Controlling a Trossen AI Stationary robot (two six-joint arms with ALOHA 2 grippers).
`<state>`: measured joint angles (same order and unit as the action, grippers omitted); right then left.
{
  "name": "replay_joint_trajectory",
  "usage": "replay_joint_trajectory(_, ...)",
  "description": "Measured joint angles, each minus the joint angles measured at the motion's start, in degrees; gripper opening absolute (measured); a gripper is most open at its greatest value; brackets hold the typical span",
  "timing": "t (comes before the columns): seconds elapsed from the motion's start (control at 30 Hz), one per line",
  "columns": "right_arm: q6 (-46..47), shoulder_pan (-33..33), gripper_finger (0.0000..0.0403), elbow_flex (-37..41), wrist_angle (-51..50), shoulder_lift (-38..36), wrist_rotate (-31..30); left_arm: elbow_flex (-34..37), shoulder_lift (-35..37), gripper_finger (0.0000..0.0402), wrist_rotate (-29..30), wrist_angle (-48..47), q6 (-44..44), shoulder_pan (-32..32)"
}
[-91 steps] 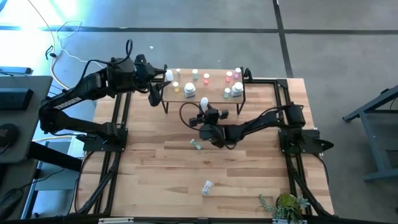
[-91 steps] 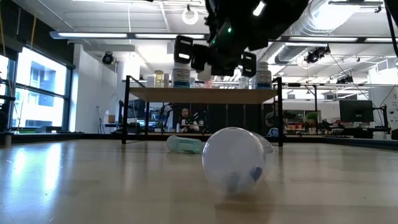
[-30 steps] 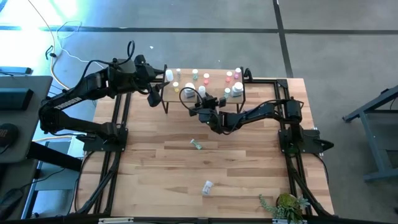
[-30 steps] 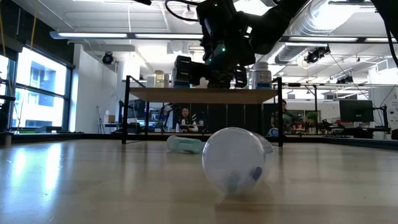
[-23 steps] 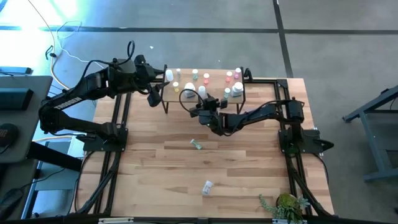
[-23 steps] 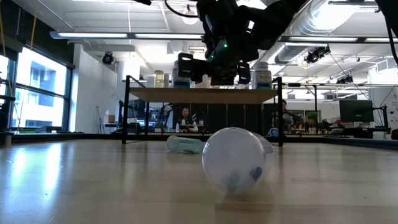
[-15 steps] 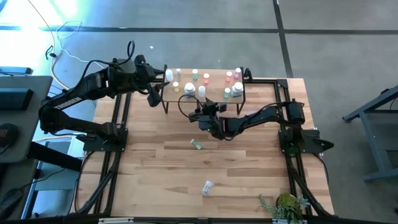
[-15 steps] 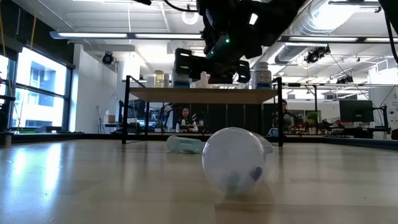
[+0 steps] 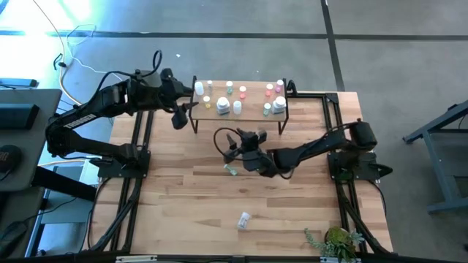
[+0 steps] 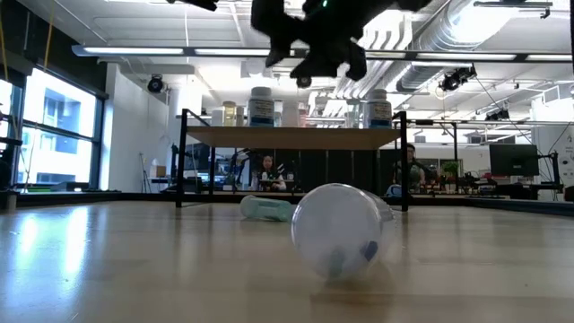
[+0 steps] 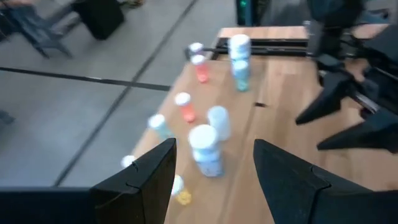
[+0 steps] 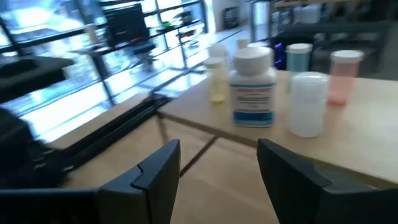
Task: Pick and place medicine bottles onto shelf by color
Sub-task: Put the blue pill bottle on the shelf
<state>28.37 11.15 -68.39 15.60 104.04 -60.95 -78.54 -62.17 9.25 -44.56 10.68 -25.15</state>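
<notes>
The shelf [image 9: 252,108] stands at the table's far middle on black legs and bears several upright medicine bottles: a white labelled one [image 12: 252,87], a clear one [image 12: 309,102], a pink one [image 12: 342,78] and others. Two bottles lie on their sides on the table: a greenish one [image 9: 231,169] and a clear one [image 9: 243,218], large in the low view [image 10: 336,231]. My right gripper [image 9: 232,145] hangs open and empty in front of the shelf, above the greenish bottle. My left gripper [image 9: 183,109] waits open and empty at the shelf's left end.
Black frame rails run along the table's left [image 9: 135,168] and right [image 9: 344,197] sides. A small green plant [image 9: 335,241] sits at the near right corner. A black cable [image 9: 219,135] loops by my right wrist. Bare wood lies between the two fallen bottles.
My right gripper has drawn back a little from the shelf toward the table's near edge and risen slightly, opening wider. The white bottle it stood at stays upright on the shelf.
</notes>
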Motion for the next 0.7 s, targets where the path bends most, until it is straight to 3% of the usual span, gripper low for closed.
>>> replay_joint_trajectory(0.2,7.56,0.53,0.0205,-0.21,-11.60,-7.05,8.45,4.47,0.95,0.0204,-8.73,0.88,-4.01,0.02)
replay_joint_trajectory(0.37,11.78,-1.35,0.0205,-0.23,-23.76,-13.66,17.01,13.75,4.18,0.0204,-9.26,7.93,-9.27,0.14)
replay_joint_trajectory(0.57,10.39,-6.23,0.0205,-0.23,-32.09,-19.10,33.69,23.54,8.47,0.0204,-9.09,16.67,-15.92,1.68)
replay_joint_trajectory(0.7,6.46,-10.11,0.0205,-0.23,-32.44,-20.70,45.37,28.49,9.97,0.0204,-8.43,20.86,-18.85,3.32)
